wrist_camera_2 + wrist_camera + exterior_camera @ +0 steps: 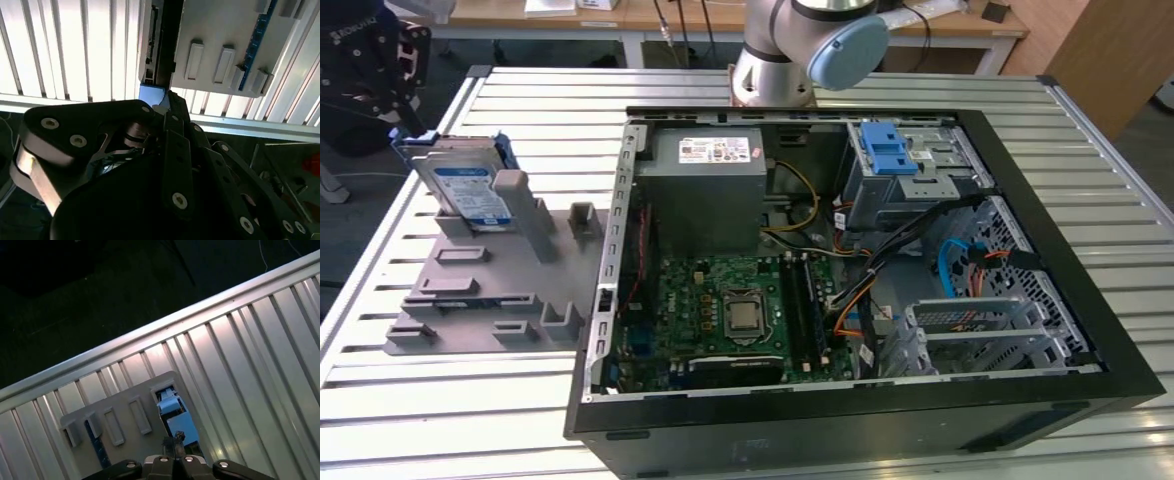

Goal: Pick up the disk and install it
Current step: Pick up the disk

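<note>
The disk stands tilted on edge in a grey plastic holder at the exterior view's left, its blue-and-white label facing out and blue rails on its sides. In the second wrist view the disk appears edge-on beside the holder, and the gripper with its dark linkages sits just short of the disk's blue end. In the first wrist view the disk lies straight ahead of the gripper, apart from it. Nothing is seen in the gripper.
An open black computer case lies on the slatted metal table. Inside are a grey power-supply box, a motherboard and a silver cage with a blue latch. The arm's base stands behind the case.
</note>
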### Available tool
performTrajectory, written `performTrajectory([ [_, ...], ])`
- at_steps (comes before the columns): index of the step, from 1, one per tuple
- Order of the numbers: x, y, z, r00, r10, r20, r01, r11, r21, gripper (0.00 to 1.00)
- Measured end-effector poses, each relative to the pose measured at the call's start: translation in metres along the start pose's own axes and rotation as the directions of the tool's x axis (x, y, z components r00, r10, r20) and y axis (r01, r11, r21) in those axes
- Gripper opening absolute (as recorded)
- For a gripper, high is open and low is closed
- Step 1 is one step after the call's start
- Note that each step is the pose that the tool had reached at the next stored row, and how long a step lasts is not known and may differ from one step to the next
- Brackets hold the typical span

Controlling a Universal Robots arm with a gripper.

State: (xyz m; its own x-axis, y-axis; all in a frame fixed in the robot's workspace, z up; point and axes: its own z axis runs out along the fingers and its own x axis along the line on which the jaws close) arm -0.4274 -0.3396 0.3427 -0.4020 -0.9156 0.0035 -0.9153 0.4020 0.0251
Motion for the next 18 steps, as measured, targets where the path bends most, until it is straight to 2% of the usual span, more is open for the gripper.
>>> performTrajectory([
  [4, 0.0000, 0.0000, 0.0006, 0.9975, -0.071, -0.0016, 0.071, 0.9975, 0.0007, 0.11],
  [7, 0.0000, -0.0001, 0.0015, 0.9921, -0.125, -0.0026, 0.125, 0.9921, 0.0014, 0.11],
  [12, 0.0000, -0.0001, 0.0028, 0.9769, -0.214, -0.0051, 0.214, 0.9769, 0.0011, 0.11],
  [15, -0.0001, 0.0000, 0.0031, 0.9688, -0.248, -0.0030, 0.248, 0.9688, 0.0009, 0.11],
  [16, -0.0002, 0.0000, 0.0033, 0.9665, -0.257, -0.0025, 0.257, 0.9665, 0.0010, 0.16],
  [17, -0.0004, 0.0001, 0.0036, 0.9642, -0.265, -0.0023, 0.265, 0.9642, 0.0013, 0.16],
  [18, -0.0008, 0.0003, 0.0037, 0.9615, -0.275, -0.0026, 0.275, 0.9615, 0.0011, 0.23],
])
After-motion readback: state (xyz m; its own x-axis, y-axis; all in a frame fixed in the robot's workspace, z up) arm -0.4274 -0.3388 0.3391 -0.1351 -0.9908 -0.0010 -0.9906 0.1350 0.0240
